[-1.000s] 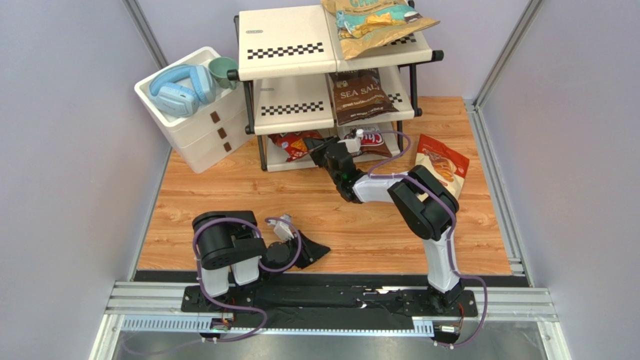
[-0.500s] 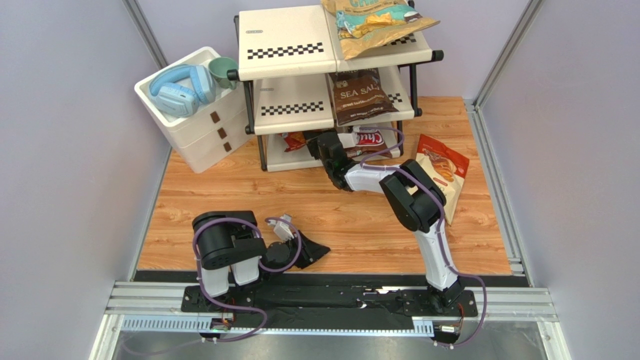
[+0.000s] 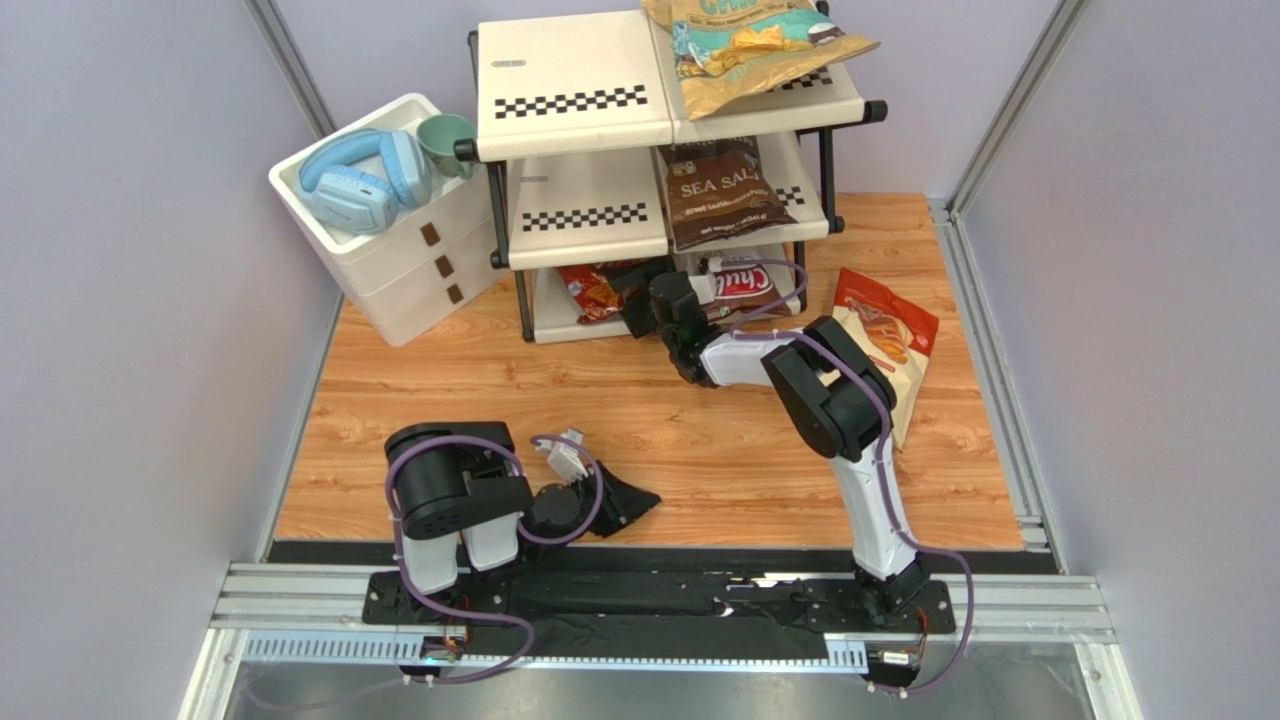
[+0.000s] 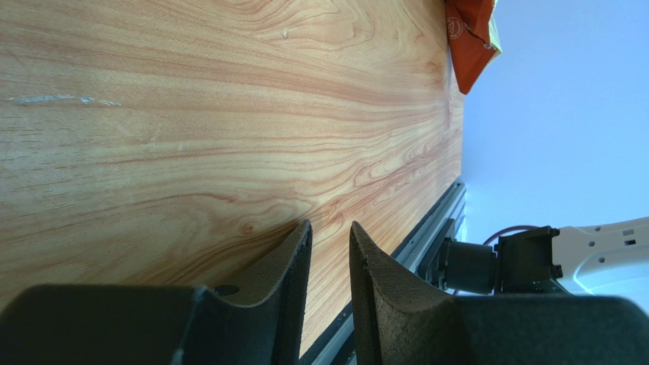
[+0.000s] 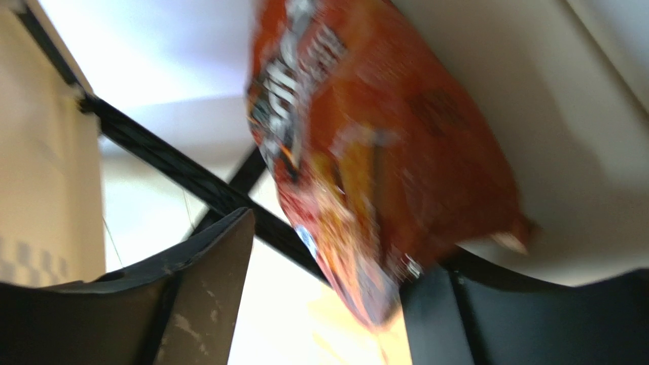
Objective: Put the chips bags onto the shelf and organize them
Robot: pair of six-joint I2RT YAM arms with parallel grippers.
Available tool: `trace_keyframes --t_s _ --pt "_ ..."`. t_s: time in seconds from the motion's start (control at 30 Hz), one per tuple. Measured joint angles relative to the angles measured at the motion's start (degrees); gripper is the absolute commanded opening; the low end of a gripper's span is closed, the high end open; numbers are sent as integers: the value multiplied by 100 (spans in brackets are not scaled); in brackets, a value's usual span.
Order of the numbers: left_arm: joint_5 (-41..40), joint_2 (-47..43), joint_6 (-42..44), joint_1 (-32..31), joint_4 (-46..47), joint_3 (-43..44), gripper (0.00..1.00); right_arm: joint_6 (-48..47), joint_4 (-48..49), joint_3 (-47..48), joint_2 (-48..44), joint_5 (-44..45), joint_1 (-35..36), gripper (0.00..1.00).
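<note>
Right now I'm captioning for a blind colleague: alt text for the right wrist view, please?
A blurred red Doritos bag fills the middle, lying against the shelf's cream tier; the right gripper is open below it, fingers wide apart, with black frame bars behind.

We call it a robot lab test cell. Left arm (image 3: 451, 503) and right arm (image 3: 849, 435) sit bolted on a black plate (image 3: 661, 597) over aluminium rails (image 3: 286, 600) at the near edge of the table (image 3: 451, 405). Plain pale panels (image 3: 135, 300) wall the table's sides. Shelf (image 3: 571, 90) and drawer box (image 3: 394, 278) stand at the table's far end.
</note>
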Motion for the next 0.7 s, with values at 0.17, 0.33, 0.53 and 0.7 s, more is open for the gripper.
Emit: trace_keyframes --t_s 0.17,0.33,0.53,0.7 --pt "-28 0 2 -2 0 2 33 7 -4 -153 -223 -516 31 73" --pt "-31 -7 42 -2 0 2 33 -31 -22 -107 -490 -953 186 73" --pt "-74 -52 166 4 -17 0 34 -116 -612 -348 -892 -1626 258 73" --pt "-68 -55 219 11 -15 0 34 -354 -807 -922 -1687 -1480 280 62"
